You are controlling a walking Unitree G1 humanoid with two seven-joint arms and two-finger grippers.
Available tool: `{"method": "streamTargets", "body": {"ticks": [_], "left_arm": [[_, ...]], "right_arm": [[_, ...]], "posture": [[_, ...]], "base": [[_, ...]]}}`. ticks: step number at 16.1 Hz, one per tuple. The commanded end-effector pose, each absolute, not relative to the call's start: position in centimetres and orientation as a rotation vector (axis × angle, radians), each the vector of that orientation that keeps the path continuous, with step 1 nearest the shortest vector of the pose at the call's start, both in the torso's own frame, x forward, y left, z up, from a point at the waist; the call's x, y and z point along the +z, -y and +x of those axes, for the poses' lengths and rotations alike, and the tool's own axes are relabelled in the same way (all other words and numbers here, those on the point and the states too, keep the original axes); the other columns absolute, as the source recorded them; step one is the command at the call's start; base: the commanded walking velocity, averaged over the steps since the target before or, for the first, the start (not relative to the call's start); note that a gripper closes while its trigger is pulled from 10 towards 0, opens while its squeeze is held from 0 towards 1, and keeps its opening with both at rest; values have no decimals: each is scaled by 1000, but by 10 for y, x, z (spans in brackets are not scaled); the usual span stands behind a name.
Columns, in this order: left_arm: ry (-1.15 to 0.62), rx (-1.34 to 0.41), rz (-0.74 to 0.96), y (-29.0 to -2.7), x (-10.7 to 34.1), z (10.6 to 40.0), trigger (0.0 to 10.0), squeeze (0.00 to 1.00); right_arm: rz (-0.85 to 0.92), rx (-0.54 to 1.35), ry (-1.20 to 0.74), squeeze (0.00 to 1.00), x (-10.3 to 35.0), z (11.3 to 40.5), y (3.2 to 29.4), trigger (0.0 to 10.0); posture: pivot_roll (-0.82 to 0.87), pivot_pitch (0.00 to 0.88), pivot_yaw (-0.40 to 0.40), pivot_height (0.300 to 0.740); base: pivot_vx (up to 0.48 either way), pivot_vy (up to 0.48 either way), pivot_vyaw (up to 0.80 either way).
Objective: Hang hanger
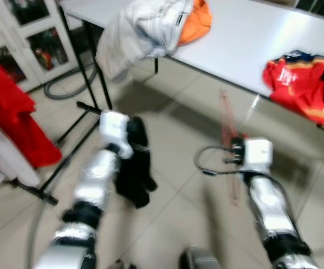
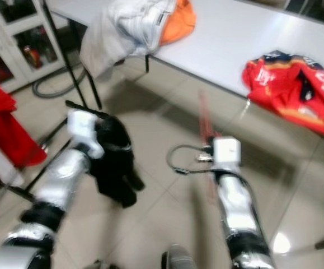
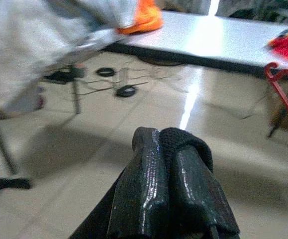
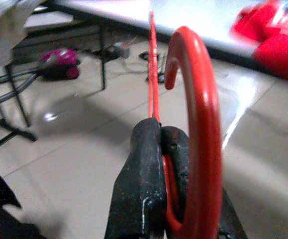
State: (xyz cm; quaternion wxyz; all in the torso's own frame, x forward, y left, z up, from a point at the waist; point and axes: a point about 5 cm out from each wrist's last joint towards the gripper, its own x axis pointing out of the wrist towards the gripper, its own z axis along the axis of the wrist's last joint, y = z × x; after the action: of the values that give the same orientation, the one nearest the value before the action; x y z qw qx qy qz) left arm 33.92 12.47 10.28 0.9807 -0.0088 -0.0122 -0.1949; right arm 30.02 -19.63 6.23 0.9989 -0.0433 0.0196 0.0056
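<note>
The right gripper [image 4: 163,149] is closed on a red hanger [image 4: 198,114]. In the right wrist view its two black fingers [image 4: 141,174] squeeze the thin red wire of the hanger between them, and the curved hook of the hanger rises just beside the fingers and bends over above them. In the head views the picture is blurred, but the hanger appears as a thin red shape standing up from the right gripper, over the tiled floor [image 1: 178,129].

The left gripper [image 3: 169,149] is closed on a piece of black cloth [image 1: 135,168]. In the left wrist view the fingers press together with black knitted fabric between them at the tips. In the left eye view the cloth hangs down below this gripper, loose above the floor.

Beyond both grippers stands a white table [image 1: 251,39]. On it, ahead of the left gripper, lies a heap of white clothes [image 1: 145,28] with an orange cloth [image 1: 198,19] touching it; part of the white heap hangs over the table edge. Ahead of the right gripper and further to its right, a red jersey [image 1: 304,84] lies on the table. Far to the left of the left gripper, a red garment [image 1: 10,112] hangs near a black metal stand [image 1: 66,151].
</note>
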Motion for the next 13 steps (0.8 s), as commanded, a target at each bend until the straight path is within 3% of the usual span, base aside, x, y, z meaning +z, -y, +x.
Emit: {"method": "streamTargets", "body": {"ticks": [1,3,6,10,13], "left_arm": [[75,-348,5,-139,114,343,10000,0],[130,-337,30,-141,126,345,10000,0],[358,-377,81,-140,198,357,10000,0],[507,-485,134,-138,266,363,10000,0],[611,-506,199,-146,327,376,10000,0]], "right_arm": [[-87,35,7,0,71,304,188,0],[-95,47,82,0,87,306,186,0],[-106,36,273,0,137,307,190,0],[-109,-54,258,0,129,286,205,0],[-97,-100,228,0,123,275,203,0]], "posture": [[-176,90,3,740],[-174,81,3,740],[-172,76,2,740],[-187,82,15,740],[-209,87,34,740]], "base": [[458,0,0],[454,0,0],[450,0,0],[450,0,0],[450,0,-788]]}}
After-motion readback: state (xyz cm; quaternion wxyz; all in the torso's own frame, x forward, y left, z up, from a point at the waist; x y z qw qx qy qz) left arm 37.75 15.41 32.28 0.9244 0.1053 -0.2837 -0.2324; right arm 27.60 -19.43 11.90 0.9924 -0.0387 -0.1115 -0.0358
